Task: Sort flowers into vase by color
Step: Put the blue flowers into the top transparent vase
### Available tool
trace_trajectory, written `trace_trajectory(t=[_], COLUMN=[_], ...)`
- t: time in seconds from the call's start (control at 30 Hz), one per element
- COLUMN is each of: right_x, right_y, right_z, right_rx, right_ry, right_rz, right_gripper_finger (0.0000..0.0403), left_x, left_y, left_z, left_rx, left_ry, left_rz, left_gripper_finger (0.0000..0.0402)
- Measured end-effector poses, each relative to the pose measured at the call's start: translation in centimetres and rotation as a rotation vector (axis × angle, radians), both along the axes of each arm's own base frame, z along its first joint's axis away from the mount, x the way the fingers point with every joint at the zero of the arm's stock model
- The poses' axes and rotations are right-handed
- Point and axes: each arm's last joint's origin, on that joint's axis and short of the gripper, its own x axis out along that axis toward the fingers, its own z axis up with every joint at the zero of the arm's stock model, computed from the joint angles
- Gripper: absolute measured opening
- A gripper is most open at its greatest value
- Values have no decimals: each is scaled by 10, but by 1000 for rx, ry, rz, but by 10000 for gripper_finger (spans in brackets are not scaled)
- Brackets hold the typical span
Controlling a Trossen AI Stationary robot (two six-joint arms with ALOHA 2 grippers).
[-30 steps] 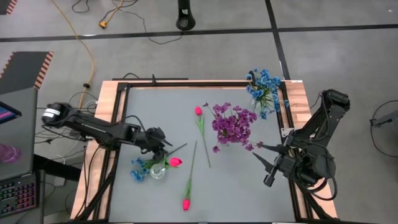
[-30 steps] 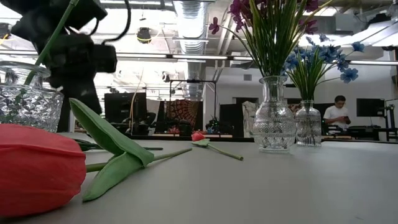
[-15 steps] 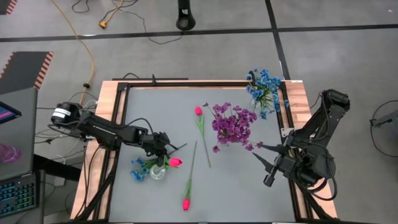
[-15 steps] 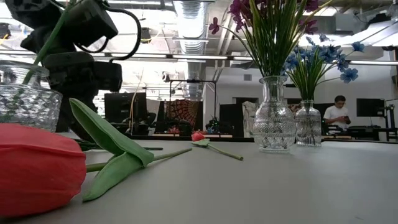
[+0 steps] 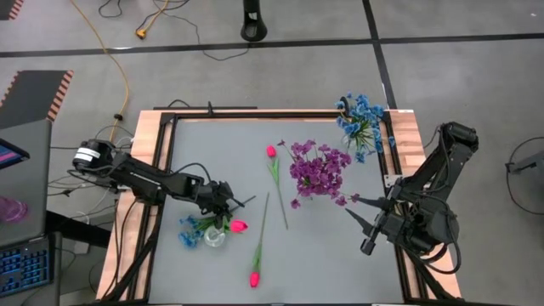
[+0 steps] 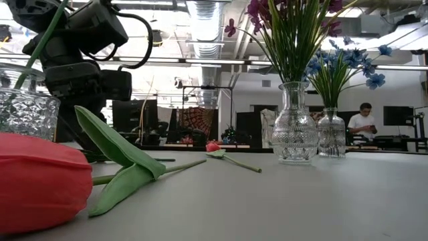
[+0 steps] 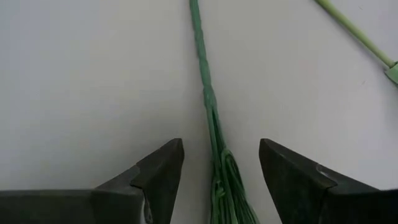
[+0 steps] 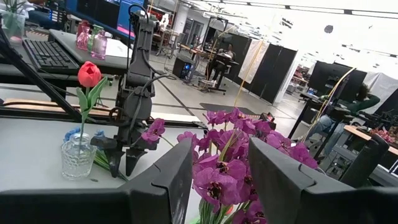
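My left gripper (image 5: 225, 204) (image 7: 221, 146) is open and points down at the table beside a small glass vase (image 5: 214, 236) (image 8: 78, 158) that holds one pink-red tulip (image 5: 239, 226) (image 8: 89, 74). Its fingers stand on either side of the green stem (image 7: 211, 118) of a blue sprig (image 5: 189, 229) that lies on the table next to that vase. Two more tulips (image 5: 272, 151) (image 5: 254, 277) lie flat on the table. Purple flowers (image 5: 321, 170) and blue flowers (image 5: 361, 119) stand in two tall vases (image 6: 294, 134) (image 6: 331, 134). My right gripper (image 5: 350, 205) (image 8: 221, 186) waits open near the table's right edge.
The near tulip (image 6: 40, 181) and its leaf (image 6: 114, 154) fill the low view's foreground and hide my left fingertips there. A second pale stem (image 7: 354, 28) lies ahead of my left gripper. A wooden frame (image 5: 149, 170) borders the table. A person (image 6: 364, 124) sits far behind.
My left gripper has moved down toward the table, closer to the small vase, and now stands over the blue sprig's stem. My right arm has kept still.
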Motion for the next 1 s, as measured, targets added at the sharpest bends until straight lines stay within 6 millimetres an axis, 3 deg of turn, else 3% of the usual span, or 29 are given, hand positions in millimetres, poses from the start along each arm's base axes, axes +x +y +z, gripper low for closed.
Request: trace_trajectory(t=[0.33, 1.0], right_x=[0, 0], right_y=[0, 0], right_z=[0, 0], right_rx=[0, -1], right_ry=[0, 0], right_rz=[0, 0], right_gripper_finger=[182, 182], left_x=[-1, -2], left_y=[1, 3], left_z=[-1, -2], left_rx=[32, 91], left_ry=[5, 10], left_rz=[-20, 13], left_gripper_finger=[202, 27])
